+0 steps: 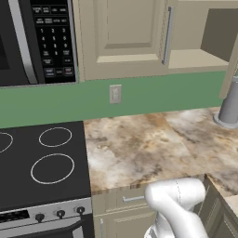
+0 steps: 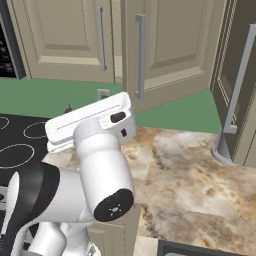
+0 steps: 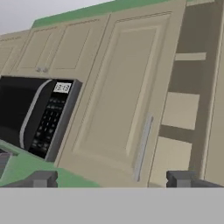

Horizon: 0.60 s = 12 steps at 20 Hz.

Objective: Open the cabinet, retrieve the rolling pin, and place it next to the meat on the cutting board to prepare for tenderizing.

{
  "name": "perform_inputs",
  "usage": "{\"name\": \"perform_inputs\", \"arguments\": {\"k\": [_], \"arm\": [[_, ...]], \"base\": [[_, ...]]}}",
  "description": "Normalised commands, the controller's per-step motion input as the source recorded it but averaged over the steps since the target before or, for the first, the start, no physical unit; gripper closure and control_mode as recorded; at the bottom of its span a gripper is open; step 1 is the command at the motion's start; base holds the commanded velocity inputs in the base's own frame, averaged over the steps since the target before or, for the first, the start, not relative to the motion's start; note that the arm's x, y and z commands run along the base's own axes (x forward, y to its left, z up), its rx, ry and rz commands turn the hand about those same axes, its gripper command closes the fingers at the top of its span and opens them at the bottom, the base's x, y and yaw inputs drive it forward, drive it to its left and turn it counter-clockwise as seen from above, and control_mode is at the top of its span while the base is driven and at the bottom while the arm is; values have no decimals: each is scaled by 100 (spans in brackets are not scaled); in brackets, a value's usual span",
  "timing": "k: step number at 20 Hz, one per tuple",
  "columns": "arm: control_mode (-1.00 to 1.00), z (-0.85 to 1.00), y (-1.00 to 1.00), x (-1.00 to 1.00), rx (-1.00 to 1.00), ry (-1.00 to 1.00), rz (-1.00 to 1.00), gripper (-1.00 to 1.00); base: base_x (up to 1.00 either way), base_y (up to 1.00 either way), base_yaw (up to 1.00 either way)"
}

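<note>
Hand [image 3: 111, 179] fingers spread; cabinet [image 3: 122, 92] shelves visible there.

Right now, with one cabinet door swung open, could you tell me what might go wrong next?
The open right door juts over the counter near the arm, so a wide swing might clip it. The gripper stands open facing the closed left door, so reaching forward could hit it instead of the shelves. No rolling pin shows there yet.

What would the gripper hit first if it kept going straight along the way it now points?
Probably the closed left cabinet door, near its bar handle. The open gripper faces that panel, with the open shelves off to one side; depth is unclear.
</note>
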Motion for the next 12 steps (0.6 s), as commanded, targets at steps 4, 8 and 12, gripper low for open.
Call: {"name": "perform_inputs", "arguments": {"k": [4,8,12], "arm": [[-100,-24,84,8,-14,4,-3,-100],[-100,-29,69,30,-18,9,-15,-100],[-100,-35,66,51,-16,16,-13,-100]], "base": [[0,0,0],[0,0,0],[0,0,0]]}}
